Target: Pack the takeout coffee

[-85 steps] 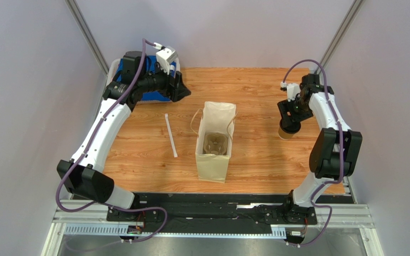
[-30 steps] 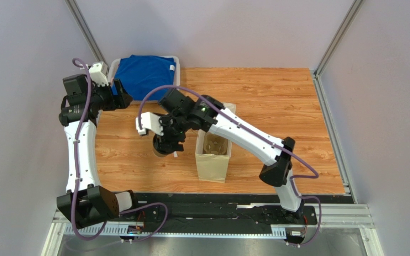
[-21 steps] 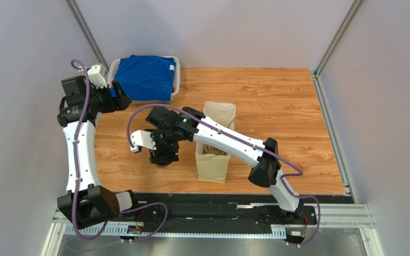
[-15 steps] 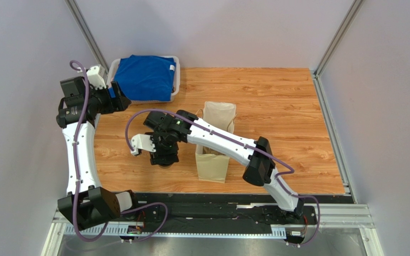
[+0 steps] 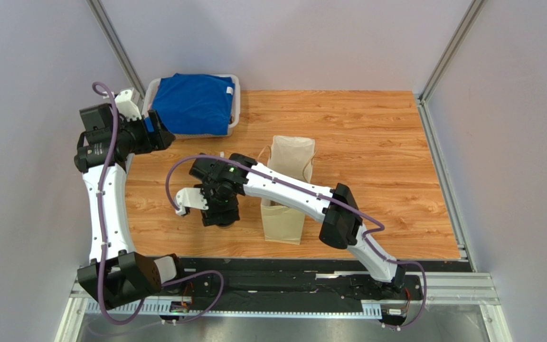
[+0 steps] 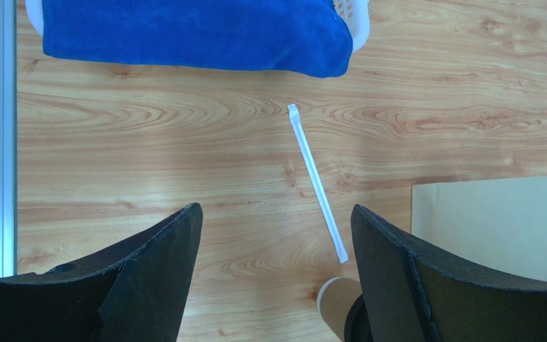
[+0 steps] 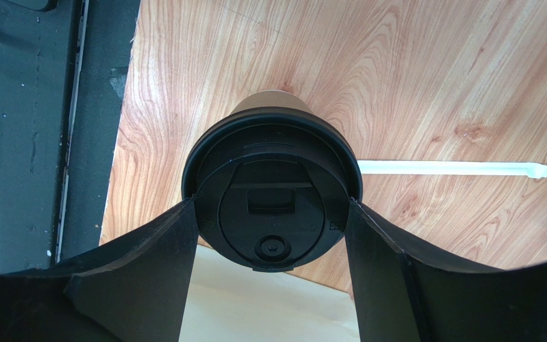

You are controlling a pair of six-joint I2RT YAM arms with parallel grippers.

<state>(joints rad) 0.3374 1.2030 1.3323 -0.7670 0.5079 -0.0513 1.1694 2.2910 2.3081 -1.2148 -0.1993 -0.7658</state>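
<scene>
The takeout coffee [image 7: 273, 189], a brown paper cup with a black lid, sits between the fingers of my right gripper [image 7: 273, 203], which is shut on it just under the lid. In the top view that gripper [image 5: 219, 211] hangs left of the paper bag [image 5: 283, 224], near the table's front edge, and hides the cup. The cup's brown side [image 6: 337, 306] peeks into the left wrist view. My left gripper [image 5: 156, 132] is open and empty at the far left, its fingertips [image 6: 191, 217] wide apart over bare wood.
A thin white straw [image 6: 317, 182] lies on the wood between the cup and a white basket holding a blue cloth [image 5: 194, 103]. The right arm stretches across the bag's mouth. The table's near edge [image 7: 130, 107] runs close beside the cup.
The right arm has carried the cup from the table's right side across to the left of the bag, then nearer the front edge. The left arm pulled back from the basket.
</scene>
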